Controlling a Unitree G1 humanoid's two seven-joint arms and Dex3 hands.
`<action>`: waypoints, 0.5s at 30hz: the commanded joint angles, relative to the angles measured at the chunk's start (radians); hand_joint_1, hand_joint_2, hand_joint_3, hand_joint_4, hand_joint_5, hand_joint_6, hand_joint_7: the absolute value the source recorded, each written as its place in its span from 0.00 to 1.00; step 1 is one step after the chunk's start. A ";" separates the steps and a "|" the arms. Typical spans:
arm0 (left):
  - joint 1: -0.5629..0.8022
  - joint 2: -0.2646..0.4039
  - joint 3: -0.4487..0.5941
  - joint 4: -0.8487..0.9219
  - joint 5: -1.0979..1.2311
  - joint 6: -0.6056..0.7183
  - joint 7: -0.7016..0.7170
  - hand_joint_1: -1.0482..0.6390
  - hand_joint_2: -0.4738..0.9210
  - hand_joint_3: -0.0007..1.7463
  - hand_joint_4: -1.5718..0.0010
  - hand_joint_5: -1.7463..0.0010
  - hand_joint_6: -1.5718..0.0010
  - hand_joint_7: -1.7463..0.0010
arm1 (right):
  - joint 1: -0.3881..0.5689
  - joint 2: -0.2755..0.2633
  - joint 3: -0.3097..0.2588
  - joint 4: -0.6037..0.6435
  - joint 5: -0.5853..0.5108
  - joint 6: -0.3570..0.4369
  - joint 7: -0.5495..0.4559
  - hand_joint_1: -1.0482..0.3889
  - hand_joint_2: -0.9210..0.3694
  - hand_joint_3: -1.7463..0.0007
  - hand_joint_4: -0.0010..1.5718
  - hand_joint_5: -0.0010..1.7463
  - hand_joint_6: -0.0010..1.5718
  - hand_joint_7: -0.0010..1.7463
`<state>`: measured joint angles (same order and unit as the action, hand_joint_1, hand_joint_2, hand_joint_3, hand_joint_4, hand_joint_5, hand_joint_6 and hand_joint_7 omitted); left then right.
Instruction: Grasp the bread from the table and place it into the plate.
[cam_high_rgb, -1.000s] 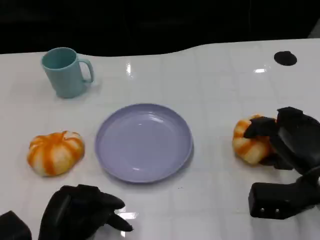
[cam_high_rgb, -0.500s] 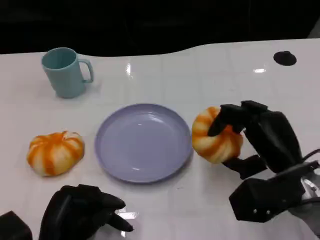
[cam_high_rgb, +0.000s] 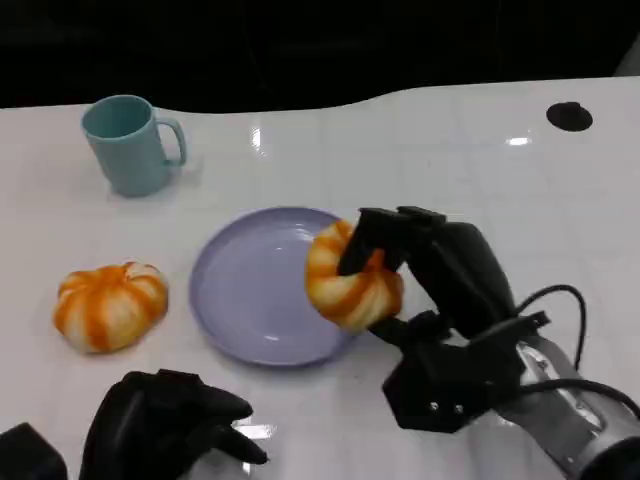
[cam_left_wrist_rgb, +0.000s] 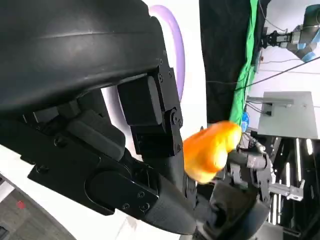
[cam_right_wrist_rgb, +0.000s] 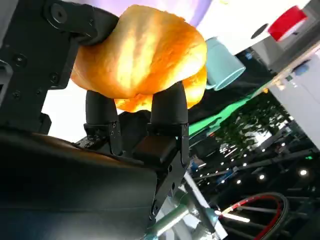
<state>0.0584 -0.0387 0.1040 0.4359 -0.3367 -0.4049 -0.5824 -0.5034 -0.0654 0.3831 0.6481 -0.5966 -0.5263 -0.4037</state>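
The robot's right hand (cam_high_rgb: 425, 270) gripped a round, orange-and-cream striped bread bun (cam_high_rgb: 348, 278), black fingers (cam_right_wrist_rgb: 170, 107) wrapped over its top and underside, and held it lifted above the right edge of the shallow, lavender plastic plate (cam_high_rgb: 250, 290) on the glossy white counter (cam_high_rgb: 440, 150). From the right wrist's camera the bun filled the space between the clamped fingers, with the plate's pale purple surface just behind it. A second striped orange bun (cam_high_rgb: 110, 305) sat on the counter to the left of the plate, apart from it. The left hand (cam_high_rgb: 165, 425) rested low near the front edge of the counter, in front of that bun, its fingers curled inward around nothing. A light teal mug (cam_high_rgb: 128, 143) with its handle turned toward the plate stood upright at the far left, well apart from everything else. A small black disc (cam_high_rgb: 570, 116) lay at the far right of the counter.
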 joint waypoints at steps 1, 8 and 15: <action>-0.001 0.009 0.003 -0.004 0.001 0.001 0.009 0.00 0.88 0.00 0.00 0.79 0.00 0.91 | -0.069 0.043 0.008 0.093 0.003 -0.018 -0.024 0.73 0.50 0.18 0.61 1.00 0.48 0.96; 0.003 0.008 0.003 -0.009 0.002 0.001 0.010 0.00 0.88 0.00 0.00 0.79 0.00 0.91 | -0.139 0.096 0.016 0.223 0.004 -0.007 -0.048 0.74 0.46 0.26 0.55 1.00 0.54 0.75; 0.002 0.008 0.003 -0.006 0.004 -0.003 0.009 0.00 0.88 0.00 0.00 0.79 0.00 0.91 | -0.161 0.094 0.031 0.230 0.007 0.039 0.053 0.64 0.36 0.46 0.29 0.46 0.39 0.24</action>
<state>0.0601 -0.0427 0.1040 0.4328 -0.3368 -0.4043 -0.5824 -0.6390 0.0404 0.4024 0.8864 -0.5930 -0.5013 -0.3917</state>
